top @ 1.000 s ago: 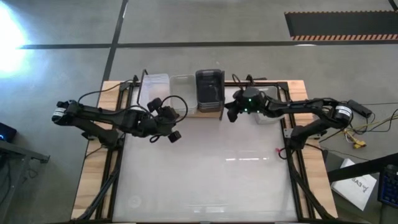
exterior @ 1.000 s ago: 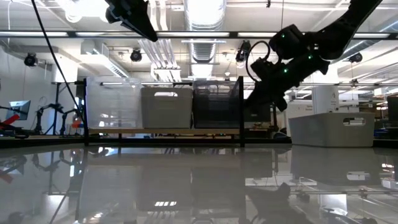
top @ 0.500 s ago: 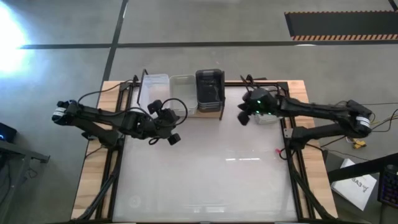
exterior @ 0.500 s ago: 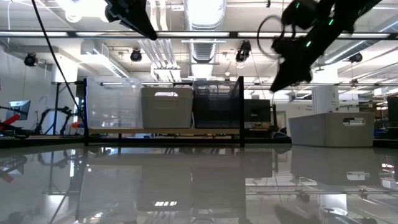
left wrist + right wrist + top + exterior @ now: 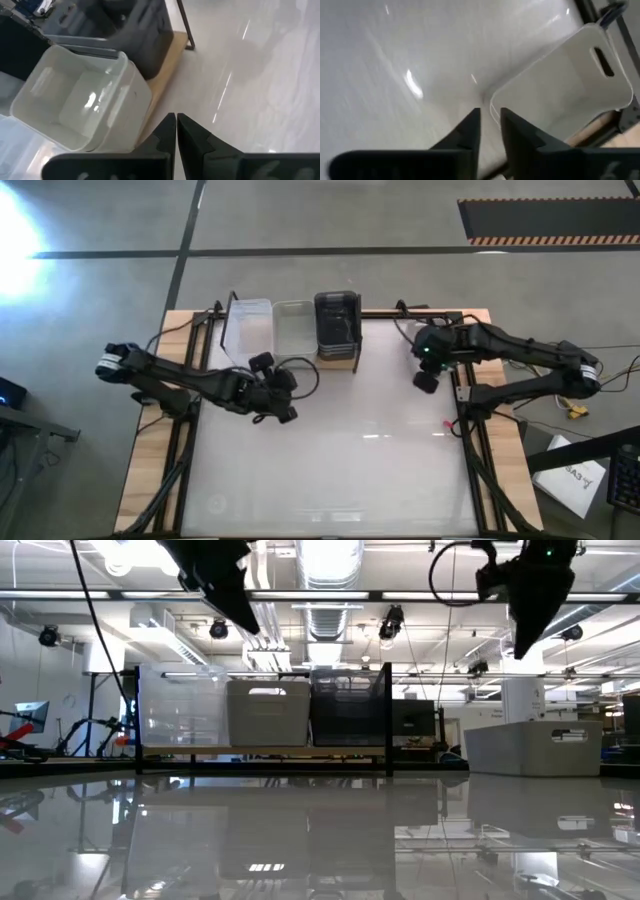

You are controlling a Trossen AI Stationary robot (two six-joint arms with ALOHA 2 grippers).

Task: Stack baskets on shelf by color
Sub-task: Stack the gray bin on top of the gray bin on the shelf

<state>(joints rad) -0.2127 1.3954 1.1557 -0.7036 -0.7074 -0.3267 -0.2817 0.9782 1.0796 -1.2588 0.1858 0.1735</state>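
Three baskets already sit side by side on the shelf at the far edge: a translucent white basket on the left, a light grey basket in the middle, a dark grey basket on the right. One more light grey basket, the loose one, rests on the table at the far right, off the shelf. The right gripper hangs just above its near rim, fingers a narrow gap apart and holding nothing, so I'd judge the step in hand is fetching this one. The next move calls for spreading wider, straddling the rim and pinching it, then carrying it left onto its grey match. The left gripper waits in front of the shelf, fingers pressed together and empty. The glossy white tabletop mirrors the ceiling lights; behind it lies a workshop hall with exposed ducts and strip lamps.
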